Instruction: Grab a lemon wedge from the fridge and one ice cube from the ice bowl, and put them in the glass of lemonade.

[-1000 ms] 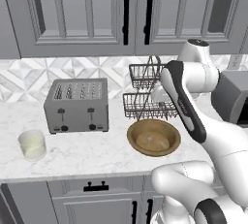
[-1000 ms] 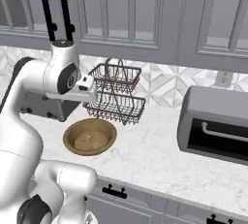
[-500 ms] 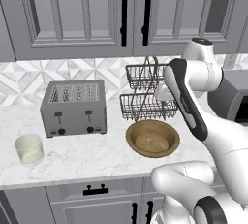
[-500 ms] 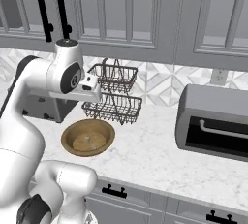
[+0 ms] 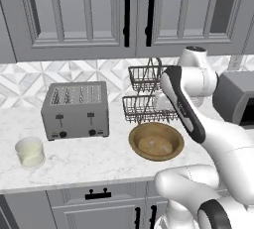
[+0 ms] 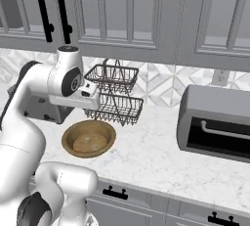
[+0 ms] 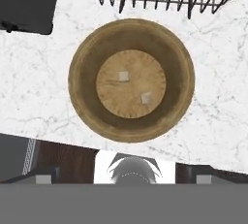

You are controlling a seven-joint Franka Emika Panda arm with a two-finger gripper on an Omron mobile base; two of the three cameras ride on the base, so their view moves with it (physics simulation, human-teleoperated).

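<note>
we look straight down through the hand camera at a round brown wooden bowl (image 7: 131, 80) on the white marbled bench (image 7: 38, 82). two small pale ice cubes (image 7: 124, 76) lie on its flat bottom, one near the middle and the other (image 7: 145, 98) just beside it, apart from each other. our end effector sits above the bowl, well clear of the cubes; its fingertips barely show at the lower corners of the hand view, so we judge the jaws spread as wide as they go, with nothing between them.

in the left base view the same wooden bowl (image 5: 156, 141) rests in front of a two-tier black wire basket rack (image 5: 147, 94), and our white arm (image 5: 183, 101) bends over it. a grey four-slot toaster (image 5: 75, 109) stands to the bowl's left. further left, near the bench's front edge, stands the short clear glass of pale lemonade (image 5: 30, 152), well apart from the bowl and from our arm.

in the right base view a dark grey microwave (image 6: 215, 122) sits on the bench, off to the right of the rack. panelled grey cabinets with black handles (image 5: 126, 6) hang above.
</note>
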